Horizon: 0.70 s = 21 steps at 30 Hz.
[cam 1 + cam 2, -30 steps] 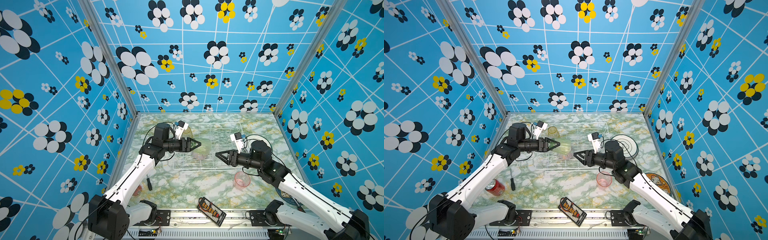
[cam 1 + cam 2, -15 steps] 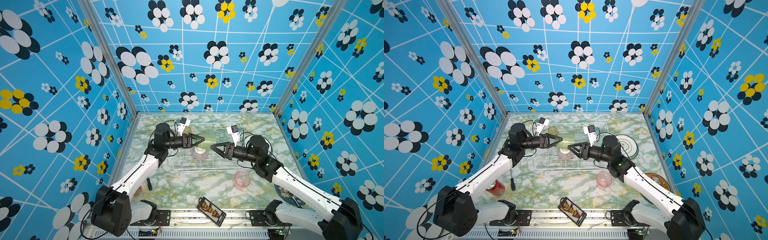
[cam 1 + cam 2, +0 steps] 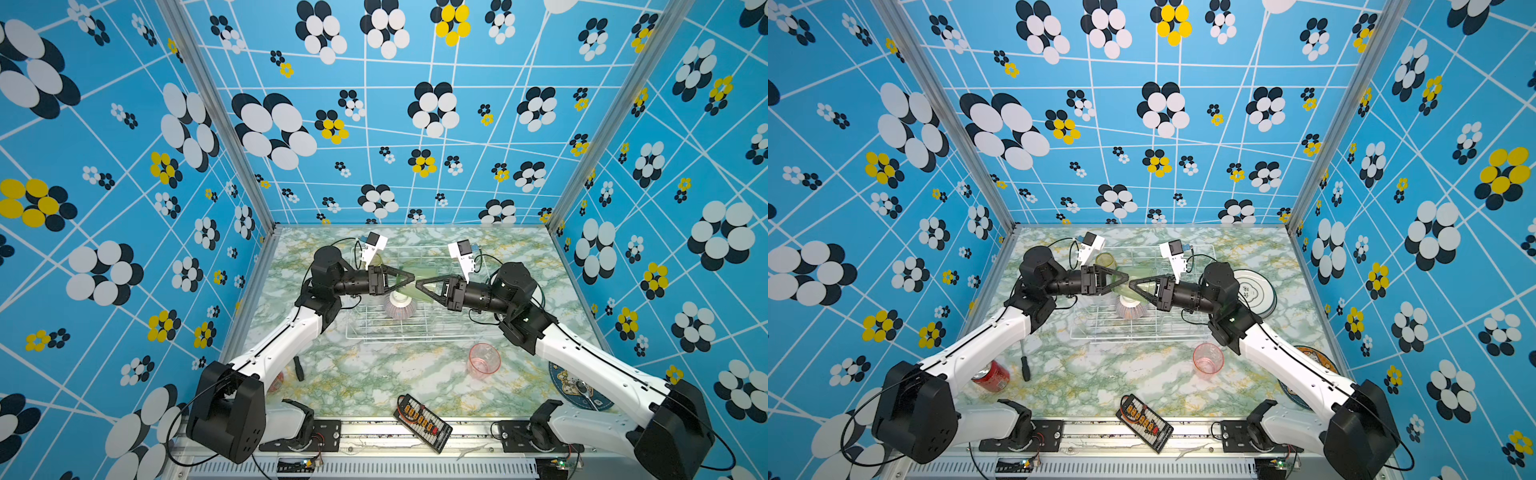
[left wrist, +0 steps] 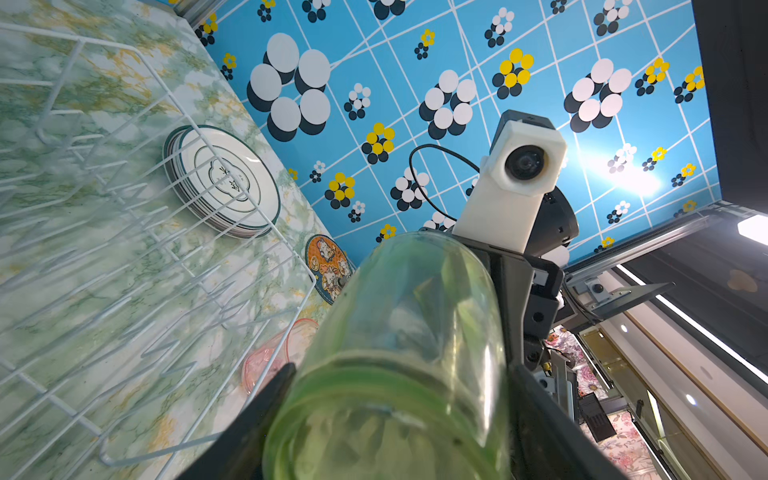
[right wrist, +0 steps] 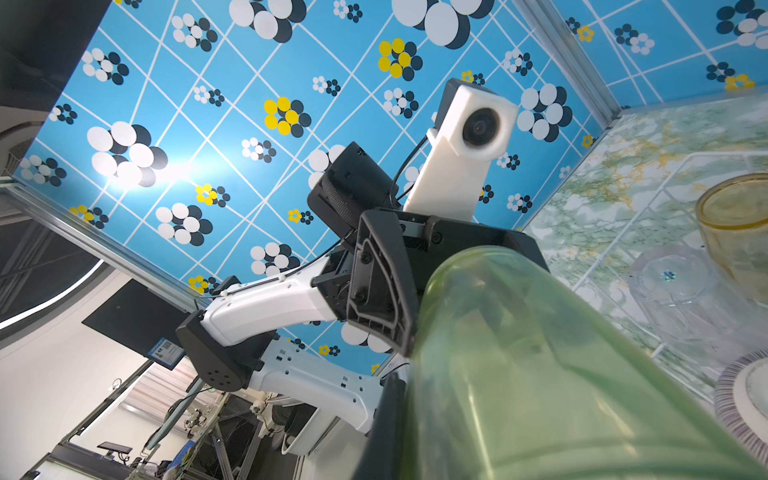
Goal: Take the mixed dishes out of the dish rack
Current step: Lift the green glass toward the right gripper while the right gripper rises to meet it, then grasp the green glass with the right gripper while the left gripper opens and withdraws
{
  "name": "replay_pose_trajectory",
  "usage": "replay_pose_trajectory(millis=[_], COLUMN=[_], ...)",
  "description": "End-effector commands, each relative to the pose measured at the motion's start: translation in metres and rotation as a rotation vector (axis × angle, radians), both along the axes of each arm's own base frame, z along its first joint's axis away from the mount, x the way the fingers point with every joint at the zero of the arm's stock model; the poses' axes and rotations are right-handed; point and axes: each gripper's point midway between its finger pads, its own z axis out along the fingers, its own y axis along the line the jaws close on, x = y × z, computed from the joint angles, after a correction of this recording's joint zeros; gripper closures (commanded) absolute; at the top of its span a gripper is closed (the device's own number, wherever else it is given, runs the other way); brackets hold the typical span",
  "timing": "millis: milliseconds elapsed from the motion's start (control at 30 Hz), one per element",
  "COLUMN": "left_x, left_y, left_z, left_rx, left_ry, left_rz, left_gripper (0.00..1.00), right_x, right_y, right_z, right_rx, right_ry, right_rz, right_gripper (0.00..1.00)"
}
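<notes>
Green tumbler (image 3: 411, 289), empty, hangs on its side over the dish rack (image 3: 415, 338) in both top views, btwn the two arms. L gripper (image 3: 406, 277) has it across the body w/ jaws spread wide round it. R gripper (image 3: 420, 285) meets it from the opposite end w/ jaws pinched almost together on its wall. Rack holds a pink-striped ribbed bowl (image 3: 400, 309) upside down, right under the tumbler, and a yellow tumbler (image 3: 1105, 261) at the far-left corner, mouth up, empty. Out on the marble table (image 3: 374, 374): pink tumbler (image 3: 483, 359) upright and empty, in front of the rack's right end; stack of white plates (image 3: 1256, 291) w/ dark rims just right of the rack, partly behind the R arm; round blue mat (image 3: 577, 386) partly hidden by that arm; red can (image 3: 990, 376) near the L arm, its white lettering too small to read; black board w/ orange connectors (image 3: 1145, 422) at the front edge. Left wrist view: tumbler fills the space btwn the black fingers (image 4: 266, 415), touching both; top plate's centre shows a dark mark, not legible; mat carries cartoon figures, no readable text. Right wrist view: tumbler runs from the cam's foot toward the L gripper's black body; one finger (image 5: 384, 415) lies along its outside, the other can't be made out; clear tumbler (image 5: 673, 282) sits in the rack just beside the yellow one.
</notes>
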Motion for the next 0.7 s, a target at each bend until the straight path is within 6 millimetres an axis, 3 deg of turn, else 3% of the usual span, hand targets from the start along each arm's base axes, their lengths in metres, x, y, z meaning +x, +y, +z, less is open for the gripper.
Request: replay_pose_trajectory(millis=[0, 100, 200, 333, 667], left_x=[0.002, 0.002, -0.001, -0.002, 0.019], left_y=[-0.004, -0.001, 0.005, 0.021, 0.086], left_z=[-0.011, -0.016, -0.014, -0.004, -0.043], left_rx=[0.033, 0.086, 0.123, 0.173, 0.657], left_ry=[0.01, 0.016, -0.014, -0.066, -0.092], left_rz=[0.018, 0.036, 0.059, 0.115, 0.453], left_gripper=[0.33, 0.1, 0.02, 0.01, 0.05], right_x=[0.008, 0.006, 0.001, -0.008, -0.061], right_y=[-0.002, -0.003, -0.008, -0.022, -0.048], right_z=[0.02, 0.021, 0.016, -0.003, -0.103], right_rx=[0.022, 0.001, -0.07, -0.235, -0.925], right_ry=[-0.05, -0.056, -0.066, -0.064, -0.064], right_rz=[-0.051, -0.048, -0.057, -0.079, -0.018], right_gripper=[1.0, 1.0, 1.0, 1.0, 1.0])
